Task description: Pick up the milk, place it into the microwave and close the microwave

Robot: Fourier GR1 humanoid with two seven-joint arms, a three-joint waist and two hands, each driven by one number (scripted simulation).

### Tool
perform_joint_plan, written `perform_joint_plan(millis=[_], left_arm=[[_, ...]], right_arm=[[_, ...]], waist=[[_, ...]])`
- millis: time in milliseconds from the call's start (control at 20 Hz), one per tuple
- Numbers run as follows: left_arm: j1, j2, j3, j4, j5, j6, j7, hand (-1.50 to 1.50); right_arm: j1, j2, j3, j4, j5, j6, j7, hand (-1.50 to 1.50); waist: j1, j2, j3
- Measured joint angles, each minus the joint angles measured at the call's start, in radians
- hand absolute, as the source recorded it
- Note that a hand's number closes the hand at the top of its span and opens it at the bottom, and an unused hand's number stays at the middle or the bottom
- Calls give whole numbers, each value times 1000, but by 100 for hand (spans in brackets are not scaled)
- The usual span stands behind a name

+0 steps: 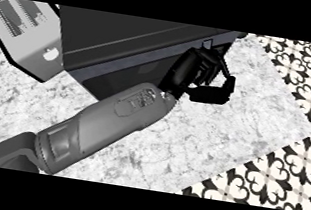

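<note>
— What can be counted?

— One microwave (134, 41), one toaster far to the left of the fingers, and one hand (193, 72) on one grey forearm (107, 120) are seen. No second hand is in view. From its place right of centre it is taken for the right hand, though that cannot be made certain.

— How are the fingers set?

— The fingers (216, 93) are curled downward just before the microwave's front right corner, thumb and fingers bent toward each other. Whether anything is pinched between them cannot be told.

— And the milk?

— It cannot be made out anywhere; it may be hidden by the hand.

— What room is left?

— Bare marble worktop (206, 135) lies below and right of the fingers. Its edge runs diagonally further right, with patterned floor (292, 163) beyond. The microwave's top and the toaster's left part are cut off.
</note>
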Motion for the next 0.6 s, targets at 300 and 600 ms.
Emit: perform_joint_plan(millis=[300,600], left_arm=[[2,6,-10,-5,16,29,-14,150],[0,9,-19,-7,31,49,-26,150]], right_arm=[[-22,-29,-14,13,-27,4,18,-150],[-42,-50,-21,28,-62,10,33,-150]], waist=[[-8,1,1],[-12,2,2]])
